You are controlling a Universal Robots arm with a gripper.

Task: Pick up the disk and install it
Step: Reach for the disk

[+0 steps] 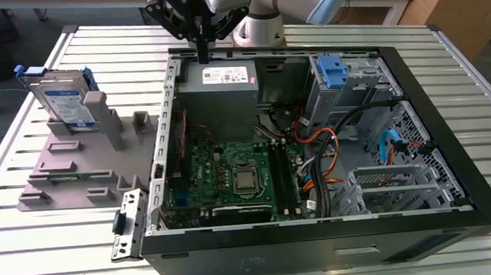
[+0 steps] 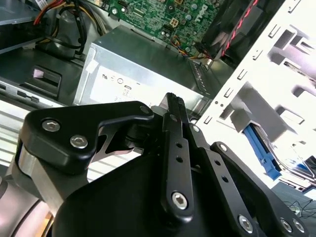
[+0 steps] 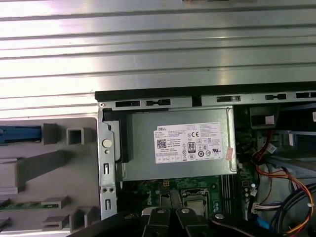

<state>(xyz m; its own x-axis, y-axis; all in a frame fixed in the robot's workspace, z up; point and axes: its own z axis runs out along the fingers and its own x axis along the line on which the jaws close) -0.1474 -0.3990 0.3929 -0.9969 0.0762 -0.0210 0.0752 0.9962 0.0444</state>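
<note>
1. The disk (image 1: 62,97) stood on edge in a grey holder (image 1: 60,165) at the exterior view's far left. It was outside the case (image 1: 320,235), with its label facing the near side. Nothing touched it.
2. The gripper (image 1: 203,56) hung over the far wall of the case, just above the power supply (image 1: 225,81) and well apart from the disk. Its fingers were pressed together with nothing between them, and both wrist views showed the same.
3. Inside the case, a blue clip (image 1: 331,71) sat at the far right. Orange and black cables (image 1: 326,136) ran from near it toward the board (image 1: 230,170).
4. Risks, as I judged them:
   - Closed fingers could not straddle the disk. Brought down like that, they would strike its top edge and could tip it in the holder.
   - The case's left wall stood between gripper and holder, so a low sideways move could clip it.
   - The disk sat in a narrow slot. A grip off centre, or a pull not straight up, could jam it or drag the holder along.
   - The loose cables lay close to the bay area — they could snag the disk or be pinched under it.
</note>
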